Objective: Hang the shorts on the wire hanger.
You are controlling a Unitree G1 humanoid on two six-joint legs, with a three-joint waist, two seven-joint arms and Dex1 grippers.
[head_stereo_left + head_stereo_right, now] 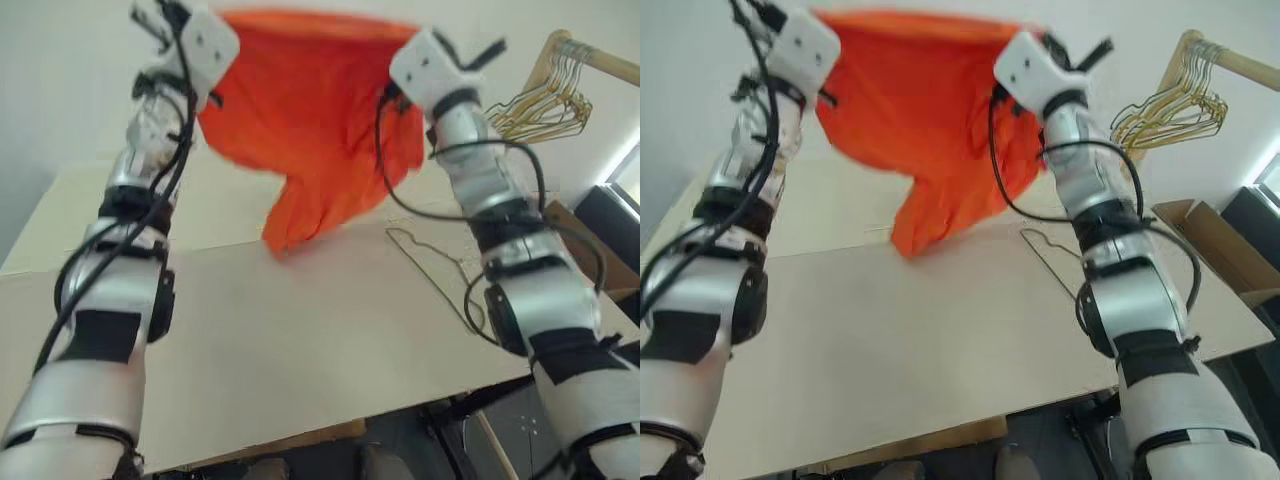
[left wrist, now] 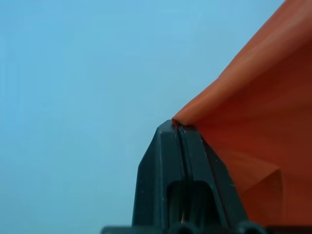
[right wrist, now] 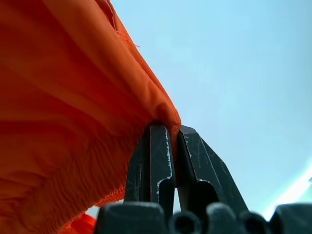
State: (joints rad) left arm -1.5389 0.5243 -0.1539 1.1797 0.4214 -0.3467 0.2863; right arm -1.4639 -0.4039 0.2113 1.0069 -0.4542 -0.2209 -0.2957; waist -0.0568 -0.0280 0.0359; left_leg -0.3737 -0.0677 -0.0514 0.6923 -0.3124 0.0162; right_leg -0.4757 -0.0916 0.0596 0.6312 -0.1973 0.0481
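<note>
Shorts (image 1: 300, 120) pinched between both grippers, left gripper (image 2: 178, 127) jaws pressed together on fabric (right gripper (image 3: 168, 130) likewise).

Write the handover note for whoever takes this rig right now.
Left tool: shut on a top corner of the bright orange thin fabric shorts.
Right tool: shut on the other top edge.
Shorts hang spread between both raised arms above the pale table.
Thin dark wire hanger lies flat on the table, by the right arm.
Done: shorts lifted.
Left: get them onto the hanger.
</note>
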